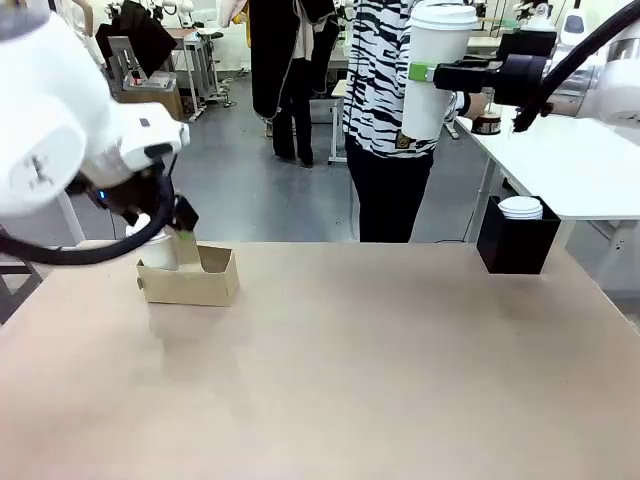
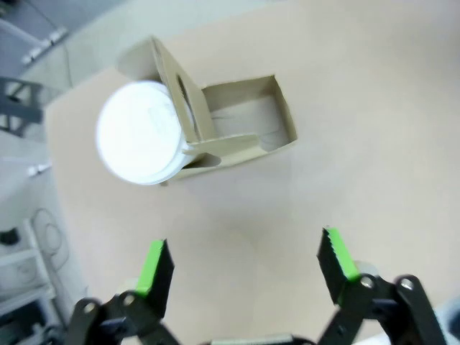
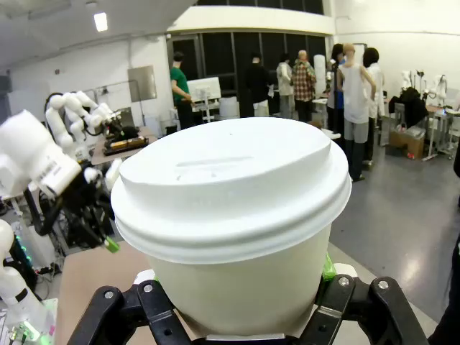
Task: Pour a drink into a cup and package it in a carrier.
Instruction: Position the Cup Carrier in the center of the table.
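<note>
Packaging is in hand — your right gripper (image 1: 432,72) grips the tall white lidded paper cup (image 1: 437,40) high and well apart from the low brown cardboard carrier (image 2: 284,108), over which your left gripper (image 2: 244,262) hangs spread and empty — next, lower that cup into the carrier's free hole.

White lidded cup (image 1: 432,70) upright aloft, brown carrier (image 1: 205,285) holding second cup (image 2: 140,133)

Glossy rounded white left arm (image 1: 60,130) at upper left, small blue light (image 1: 100,195), black cable (image 1: 50,252) looping below, black left end effector (image 2: 244,251) with ridged green pads (image 2: 154,260), silver pivot screws (image 2: 361,282), white right arm (image 1: 615,70) at upper right, black right end effector (image 1: 425,72), green-tipped
</note>
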You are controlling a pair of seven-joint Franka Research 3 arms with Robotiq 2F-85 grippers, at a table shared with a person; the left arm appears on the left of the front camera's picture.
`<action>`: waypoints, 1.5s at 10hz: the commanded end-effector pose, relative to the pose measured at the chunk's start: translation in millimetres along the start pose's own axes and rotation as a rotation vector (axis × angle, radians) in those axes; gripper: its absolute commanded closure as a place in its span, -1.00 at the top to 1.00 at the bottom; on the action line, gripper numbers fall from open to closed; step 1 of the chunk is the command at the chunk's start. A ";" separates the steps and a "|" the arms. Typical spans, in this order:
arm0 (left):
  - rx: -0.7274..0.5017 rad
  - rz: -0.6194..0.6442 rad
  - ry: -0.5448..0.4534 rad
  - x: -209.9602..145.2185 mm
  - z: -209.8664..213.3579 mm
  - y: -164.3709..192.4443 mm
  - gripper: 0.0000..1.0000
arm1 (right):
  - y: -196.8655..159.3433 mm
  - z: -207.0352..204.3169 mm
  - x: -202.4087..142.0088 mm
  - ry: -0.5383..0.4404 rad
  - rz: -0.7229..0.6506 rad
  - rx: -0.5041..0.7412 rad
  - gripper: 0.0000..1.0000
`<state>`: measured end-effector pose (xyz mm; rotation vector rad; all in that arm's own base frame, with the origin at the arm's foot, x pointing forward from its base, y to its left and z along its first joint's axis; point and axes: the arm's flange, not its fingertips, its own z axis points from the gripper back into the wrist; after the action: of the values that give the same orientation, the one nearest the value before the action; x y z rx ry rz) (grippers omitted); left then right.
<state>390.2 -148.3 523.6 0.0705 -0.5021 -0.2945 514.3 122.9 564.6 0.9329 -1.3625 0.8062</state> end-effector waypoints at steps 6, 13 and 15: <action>0.015 0.201 0.149 101.9 -18.4 28.9 1.00 | -1.2 -3.8 5.3 -0.002 0.005 -0.012 0.60; 0.011 0.230 0.188 103.9 -59.2 36.1 1.00 | -1.2 -3.8 5.3 -0.002 0.005 -0.012 0.60; 0.024 0.268 0.219 109.0 -68.6 35.4 1.00 | -1.2 -3.8 5.3 -0.002 0.005 -0.012 0.60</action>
<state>518.7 -150.4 518.1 0.0654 -0.3062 -0.0362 514.6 122.8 564.5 0.9325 -1.3624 0.8060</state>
